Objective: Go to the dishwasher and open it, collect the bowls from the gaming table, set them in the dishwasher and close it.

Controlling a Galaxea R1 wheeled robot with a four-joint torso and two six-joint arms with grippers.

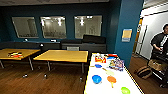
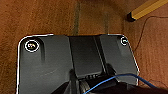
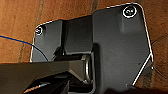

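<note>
Teal-walled room, wood floor [image 1: 60, 80]; white gaming table [image 1: 100, 86] carries blue bowl [image 1: 96, 79], orange bowl [image 1: 111, 79], green bowl [image 1: 125, 90]. End effector state: cannot tell, both arms.

Glossy white gaming table [image 1: 117, 86], wooden floor [image 1: 50, 82]
</note>
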